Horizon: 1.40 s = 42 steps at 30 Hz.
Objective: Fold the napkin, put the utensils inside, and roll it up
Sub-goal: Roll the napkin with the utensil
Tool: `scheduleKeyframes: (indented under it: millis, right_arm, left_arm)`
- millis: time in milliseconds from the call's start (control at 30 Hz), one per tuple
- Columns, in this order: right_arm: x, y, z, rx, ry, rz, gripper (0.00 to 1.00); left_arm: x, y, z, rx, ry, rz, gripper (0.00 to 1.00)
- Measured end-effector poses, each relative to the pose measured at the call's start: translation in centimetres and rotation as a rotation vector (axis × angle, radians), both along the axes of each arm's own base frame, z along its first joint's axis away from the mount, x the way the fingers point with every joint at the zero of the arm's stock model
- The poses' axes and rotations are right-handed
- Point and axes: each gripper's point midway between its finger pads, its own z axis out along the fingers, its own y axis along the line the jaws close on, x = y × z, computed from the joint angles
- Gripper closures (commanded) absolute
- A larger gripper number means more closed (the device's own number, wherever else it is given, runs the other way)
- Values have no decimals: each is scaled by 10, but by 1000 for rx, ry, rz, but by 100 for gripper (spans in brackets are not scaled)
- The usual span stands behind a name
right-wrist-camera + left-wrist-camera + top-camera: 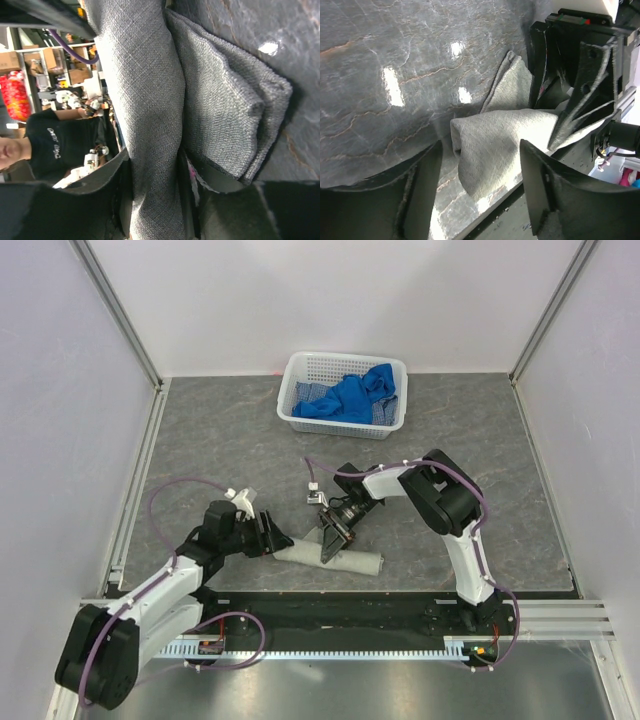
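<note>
- The light grey-beige cloth napkin, rolled into a short log, lies close along the near edge of the dark grey marbled table. Beyond both claws the tabletop is open up to the white slotted plastic basket of bright blue cloths at the far side.
- The left claw is spread, with the roll's left end between its fingers and bare table showing beside the cloth.
- The right claw stands over the roll's middle. Its own camera shows a thick fold running between its partly closed jaws, but I cannot tell whether they press it.
- Only the overhead view shows the whole roll. The left wrist view shows the right claw astride the cloth.
</note>
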Motion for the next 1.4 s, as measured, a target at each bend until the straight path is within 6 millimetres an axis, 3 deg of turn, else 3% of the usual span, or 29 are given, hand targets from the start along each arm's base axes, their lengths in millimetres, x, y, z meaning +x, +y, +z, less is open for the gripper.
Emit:
scheduleKeyframes:
  millis: [267, 367, 500, 633, 700, 833, 933, 1200, 1267, 1300, 1400]
  right_arm:
    - [4, 0, 10, -19, 29, -24, 27]
    - [11, 0, 15, -48, -35, -39, 23]
    - [34, -1, 19, -105, -252, -84, 21]
    - [56, -12, 32, -185, -589, -149, 16]
    - [54, -11, 45, -190, -779, -148, 15]
    - [26, 4, 59, -141, -1034, -82, 14]
    - [16, 6, 49, -157, -1131, -40, 13]
    - [25, -7, 10, -284, -1214, 30, 19]
    - [27, -10, 2, -306, -1215, 46, 25]
    - [28, -12, -2, -319, -1213, 51, 35]
    - [31, -8, -6, -324, -1181, 61, 52]
  left_arm:
    - [6, -8, -4, -40, -24, -21, 90]
    - [8, -10, -6, -45, -18, -23, 98]
    - [9, -10, -9, -37, 3, -21, 98]
    - [13, -10, -7, -12, 53, -13, 98]
    - [17, -11, -6, 4, 83, -7, 98]
    - [23, -11, -7, 28, 155, -1, 98]
    - [23, -12, -10, 34, 213, -5, 98]
    - [20, -14, -9, 30, 257, -29, 98]
    - [19, -15, -8, 24, 257, -40, 92]
    - [19, -15, -8, 24, 258, -44, 87]
    - [19, -16, -6, 24, 248, -56, 58]
